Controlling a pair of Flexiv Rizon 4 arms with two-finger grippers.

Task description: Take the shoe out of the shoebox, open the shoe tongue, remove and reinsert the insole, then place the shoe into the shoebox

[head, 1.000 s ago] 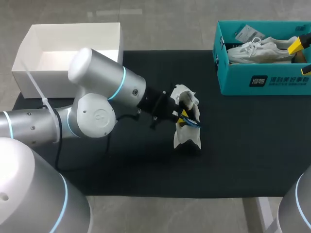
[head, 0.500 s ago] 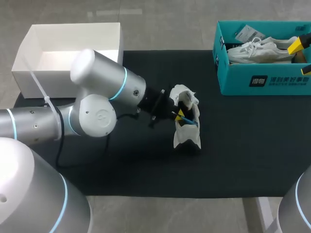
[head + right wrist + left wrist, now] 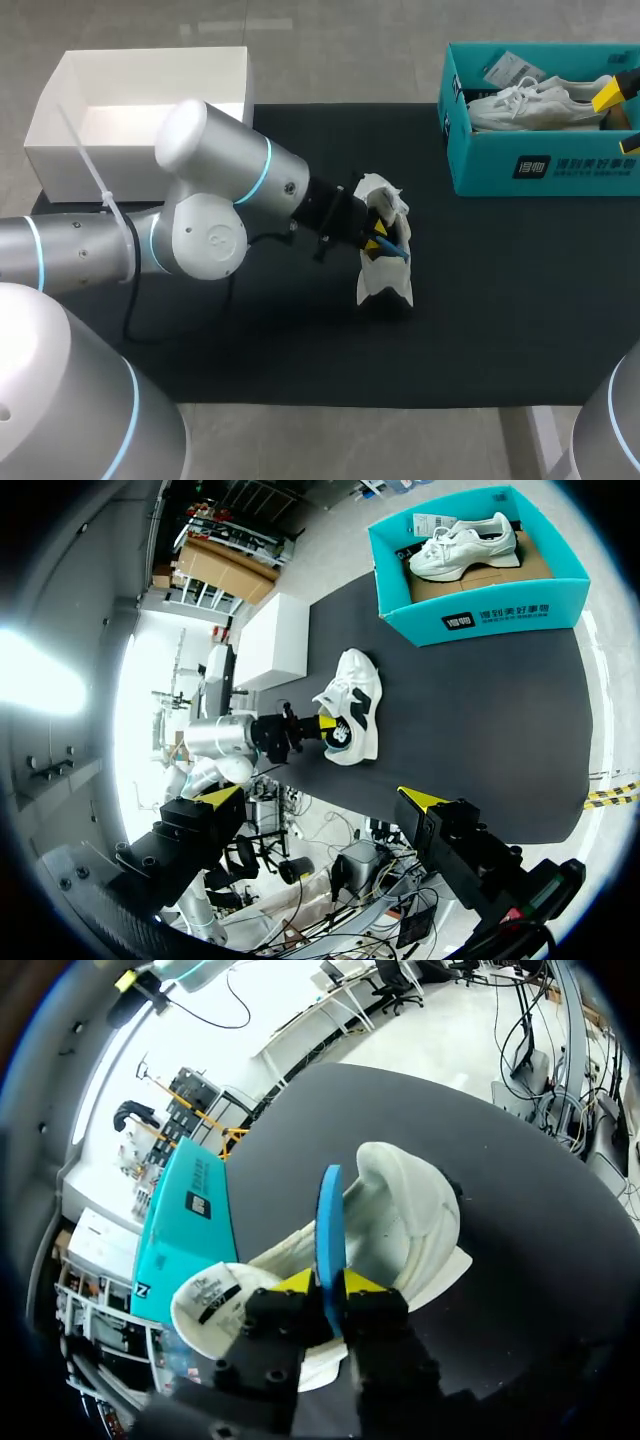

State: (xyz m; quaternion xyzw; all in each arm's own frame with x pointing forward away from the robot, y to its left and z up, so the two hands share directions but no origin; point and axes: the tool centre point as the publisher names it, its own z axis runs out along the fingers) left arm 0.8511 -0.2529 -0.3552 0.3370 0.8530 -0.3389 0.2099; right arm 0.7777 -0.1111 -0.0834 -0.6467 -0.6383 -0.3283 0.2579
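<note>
Out on the black mat (image 3: 500, 300), well apart from the teal cardboard shoebox (image 3: 540, 165) and on the side towards your left arm, you have the white low-top sneaker (image 3: 383, 285). It stands alone on the mat, outside the shoebox, about halfway between that box and the white open box (image 3: 60, 160) at the mat's opposite far corner.

Your left gripper (image 3: 378, 240) sits right over the sneaker's opening. In the left wrist view its (image 3: 327, 1282) two yellow tips stand only a narrow slit apart, pressed on either face of a thin blue insole (image 3: 329, 1225). The insole stands on edge between them and runs ahead of the fingers into the sneaker (image 3: 410, 1205). The shoebox (image 3: 190, 1220) shows beyond the sneaker, off to one side of the gripper.

Your right gripper (image 3: 320, 796) is spread wide, with nothing between its fingers. From it you look across at the shoebox (image 3: 480, 620), and the sneaker (image 3: 350, 705) is further off on the mat. In the head view one of its yellow fingertips (image 3: 610, 93) shows over the shoebox's outer end.

Inside the shoebox stands a second white sneaker (image 3: 530, 103) on its sole, laces towards the middle, with a small paper tag tucked at the back wall.
</note>
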